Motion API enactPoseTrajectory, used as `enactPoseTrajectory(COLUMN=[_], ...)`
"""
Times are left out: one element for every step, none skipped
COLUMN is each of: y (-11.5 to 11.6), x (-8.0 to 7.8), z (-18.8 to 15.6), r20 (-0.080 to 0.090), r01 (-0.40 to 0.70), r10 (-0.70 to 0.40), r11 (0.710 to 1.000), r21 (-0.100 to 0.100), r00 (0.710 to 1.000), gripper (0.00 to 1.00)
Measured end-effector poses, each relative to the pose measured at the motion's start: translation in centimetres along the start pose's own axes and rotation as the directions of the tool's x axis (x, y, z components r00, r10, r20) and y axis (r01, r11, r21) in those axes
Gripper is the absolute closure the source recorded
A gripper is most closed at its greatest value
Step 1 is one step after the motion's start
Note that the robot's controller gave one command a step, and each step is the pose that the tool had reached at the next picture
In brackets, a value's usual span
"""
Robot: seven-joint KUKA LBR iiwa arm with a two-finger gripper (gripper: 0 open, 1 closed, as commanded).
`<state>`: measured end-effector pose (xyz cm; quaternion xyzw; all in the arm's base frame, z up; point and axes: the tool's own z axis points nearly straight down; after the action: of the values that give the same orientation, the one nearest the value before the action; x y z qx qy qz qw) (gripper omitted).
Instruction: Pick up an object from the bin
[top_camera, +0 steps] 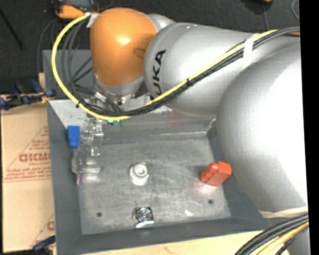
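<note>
The end effector (92,148) is hanging low in the far left corner of the bin (171,145), under the arm's orange cover (116,47). From where I am standing I cannot tell whether it is released or clenched, and nothing is showing in its grip. So the pick is looking barely begun to me: the descent into the corner is done, but the closing and lifting are yet to come.

Just beside it on the left a small blue block (73,136) is sitting close against the bin's wall, squarish and solid-looking. Right below it a clear plastic piece (86,172) is lying on the floor, glassy, pale and hard to make out against the grey metal. Either one could be the target, and I cannot say which.

Farther out, well apart from each other, a white round cap (139,173) is resting mid-floor, a small shiny metal piece (144,215) is lying near the front wall, and a red-orange block (215,173) is sitting toward the right.
</note>
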<state>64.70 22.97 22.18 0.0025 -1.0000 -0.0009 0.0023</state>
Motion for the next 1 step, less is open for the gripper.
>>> enactPoseTrajectory(y=[0.68], x=[4.95], z=[14.81], r20=[0.023], r01=[-0.143], r10=[0.143], r11=[0.990], r21=[-0.007], r00=[0.989], gripper=[0.00])
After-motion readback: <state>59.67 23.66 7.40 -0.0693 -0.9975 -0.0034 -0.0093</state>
